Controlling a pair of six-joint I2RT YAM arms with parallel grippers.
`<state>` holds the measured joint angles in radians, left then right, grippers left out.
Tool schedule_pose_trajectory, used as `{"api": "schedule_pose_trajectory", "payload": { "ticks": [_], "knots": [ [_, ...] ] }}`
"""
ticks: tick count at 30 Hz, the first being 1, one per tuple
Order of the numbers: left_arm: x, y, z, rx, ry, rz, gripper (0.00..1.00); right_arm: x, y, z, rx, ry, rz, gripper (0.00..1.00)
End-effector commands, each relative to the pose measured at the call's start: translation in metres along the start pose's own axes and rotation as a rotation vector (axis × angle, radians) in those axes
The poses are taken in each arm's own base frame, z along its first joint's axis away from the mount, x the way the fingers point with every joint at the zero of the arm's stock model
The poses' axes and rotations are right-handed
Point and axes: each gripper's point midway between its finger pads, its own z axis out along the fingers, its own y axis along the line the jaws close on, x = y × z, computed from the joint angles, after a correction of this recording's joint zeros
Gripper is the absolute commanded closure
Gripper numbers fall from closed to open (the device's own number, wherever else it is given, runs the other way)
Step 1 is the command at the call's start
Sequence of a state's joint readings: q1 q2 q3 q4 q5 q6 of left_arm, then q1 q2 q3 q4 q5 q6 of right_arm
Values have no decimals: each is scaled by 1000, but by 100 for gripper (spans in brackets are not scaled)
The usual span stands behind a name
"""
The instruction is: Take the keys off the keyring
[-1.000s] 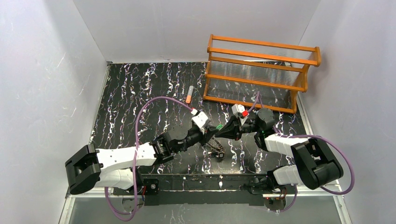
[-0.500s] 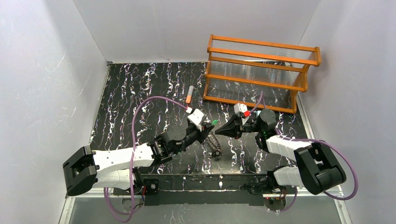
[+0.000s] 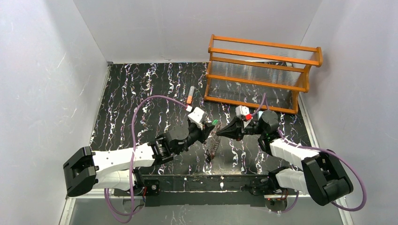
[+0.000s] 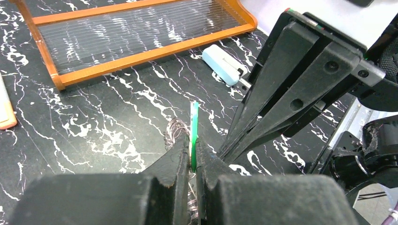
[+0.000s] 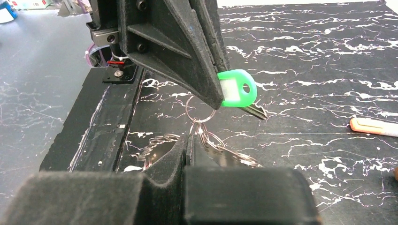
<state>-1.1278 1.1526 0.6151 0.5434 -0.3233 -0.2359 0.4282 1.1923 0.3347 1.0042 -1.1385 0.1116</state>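
Over the marbled table (image 3: pixel 141 93), my left gripper (image 4: pixel 193 154) pinches the green key (image 5: pixel 238 89), likely light and slick, by its tag; right gripper (image 5: pixel 189 143) clamps the stiff-looking keyring (image 5: pixel 213 140).

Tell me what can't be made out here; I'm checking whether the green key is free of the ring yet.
- Green key's link to the keyring: in the right wrist view, the left hand's fingertip covers it.
- What the right hand pinches: in the same view, its own fingers hide the contact.
- Other keys: in the top view, the dangling keyring is too small to pick them apart.
- Green key's face: in the left wrist view, it is seen edge-on.
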Motion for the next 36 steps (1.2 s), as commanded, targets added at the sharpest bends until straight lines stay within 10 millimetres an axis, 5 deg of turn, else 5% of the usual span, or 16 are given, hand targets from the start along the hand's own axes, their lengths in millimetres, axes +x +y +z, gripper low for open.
{"api": "schedule_pose_trajectory", "payload": {
  "ticks": [1,13,36],
  "knots": [
    [-42,-7,7,-2,-69,-33,100,-8,5,4,-38,23,-50,99],
    [-32,-23,14,49,30,-62,100,-12,-2,19,27,97,-189,99],
    [-8,51,13,-259,142,-252,100,-15,15,29,40,106,-286,99]
  ]
}}
